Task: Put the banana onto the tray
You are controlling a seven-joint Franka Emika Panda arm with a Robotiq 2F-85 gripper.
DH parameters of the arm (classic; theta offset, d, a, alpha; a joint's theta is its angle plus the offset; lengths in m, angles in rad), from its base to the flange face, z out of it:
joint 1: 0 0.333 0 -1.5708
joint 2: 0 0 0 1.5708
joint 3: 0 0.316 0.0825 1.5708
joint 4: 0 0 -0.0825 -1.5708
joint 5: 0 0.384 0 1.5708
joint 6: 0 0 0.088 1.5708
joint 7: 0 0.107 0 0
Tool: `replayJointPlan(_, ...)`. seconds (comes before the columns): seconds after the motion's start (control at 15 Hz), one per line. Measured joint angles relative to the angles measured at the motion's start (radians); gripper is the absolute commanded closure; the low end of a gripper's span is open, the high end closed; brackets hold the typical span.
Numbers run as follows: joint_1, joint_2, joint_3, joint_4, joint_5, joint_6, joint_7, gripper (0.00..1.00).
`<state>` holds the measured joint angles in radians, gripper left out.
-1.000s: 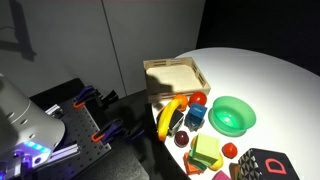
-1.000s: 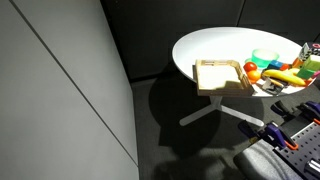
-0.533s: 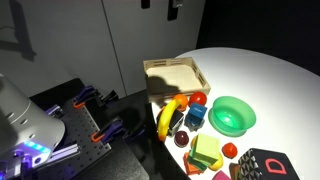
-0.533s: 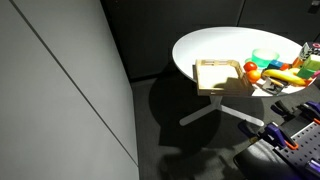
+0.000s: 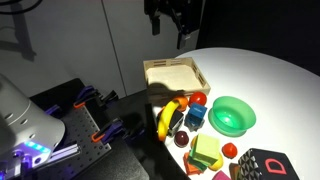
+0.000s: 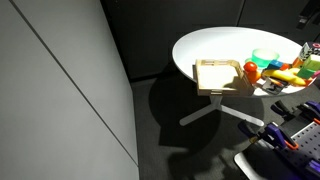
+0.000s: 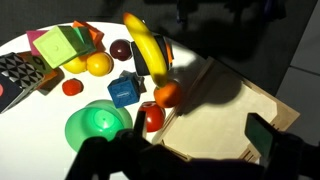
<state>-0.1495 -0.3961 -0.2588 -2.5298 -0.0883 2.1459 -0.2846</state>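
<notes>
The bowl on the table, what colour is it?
The bowl is bright green; the wrist view shows it best.

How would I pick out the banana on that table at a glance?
Start at the round white table and find the square wooden tray near its edge. Beside it, in the toy cluster by the green bowl, lies the banana: the only long, curved yellow piece among round fruits and blocks.

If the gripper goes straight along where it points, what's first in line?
Probably the banana, not the wooden tray beside it; the open gripper hangs high above, so depth is uncertain.
</notes>
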Motion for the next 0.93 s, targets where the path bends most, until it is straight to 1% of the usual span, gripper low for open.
replayJointPlan(0.13,-0.007,0.007,-0.005,-0.013,0.0,0.017,-0.013,0.0)
replayJointPlan(0.67,-0.007,0.009,-0.001,-0.013,0.0,0.017,-0.013,0.0)
replayJointPlan(0.93,-0.007,0.042,0.001,-0.029,0.0,0.031,-0.013,0.0)
